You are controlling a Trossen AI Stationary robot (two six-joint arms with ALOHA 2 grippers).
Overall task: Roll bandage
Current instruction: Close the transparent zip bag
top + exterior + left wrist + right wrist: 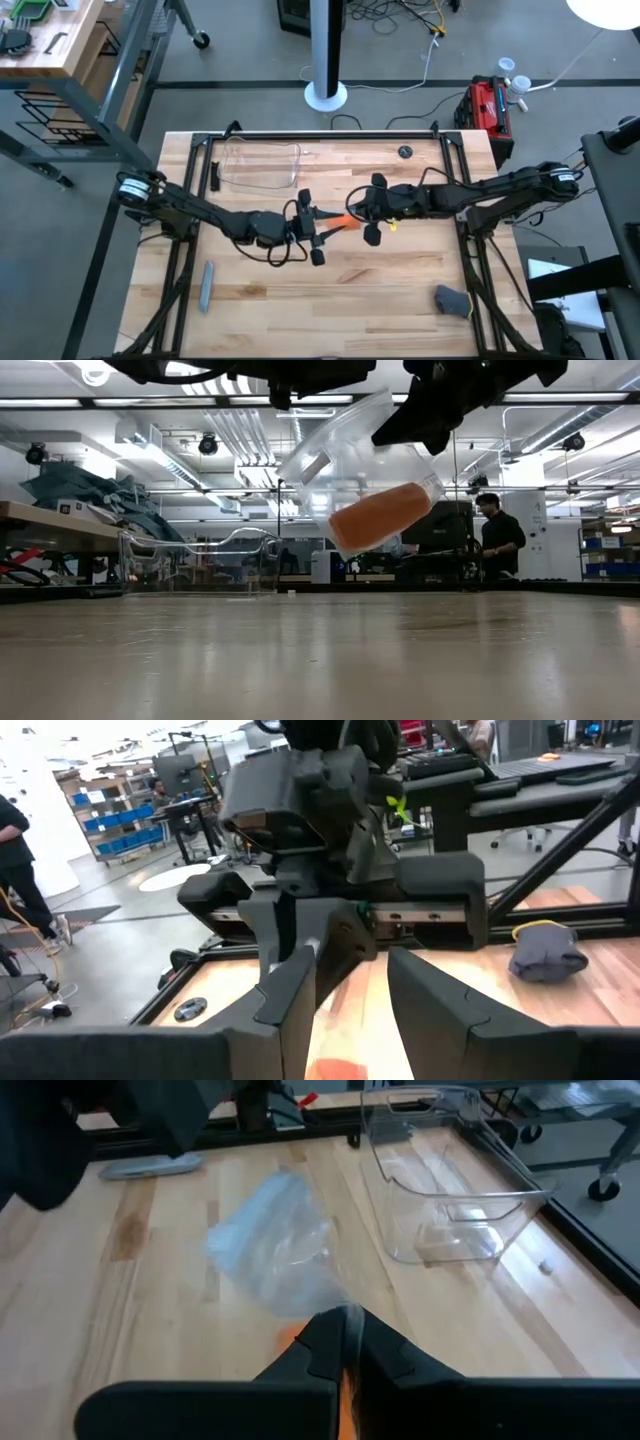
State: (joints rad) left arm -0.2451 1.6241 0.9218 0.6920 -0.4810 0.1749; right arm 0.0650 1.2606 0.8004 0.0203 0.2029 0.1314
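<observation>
Even overhead light; ceiling strip lights (300,402) glare in low view; near fingers (290,1010) blurred.

A robotics lab or workshop, open-plan and industrial. Overhead: exposed ducts (235,430) and strip lights (130,402). Below: grey concrete floor (240,50) strewn with cables (395,15). Far off: shelving with blue storage bins (112,820), a workbench (50,520) heaped with cloth, a person (498,538) standing at a monitor (445,525). Beside the butcher-block table (330,290): a red tool case (487,103).
</observation>
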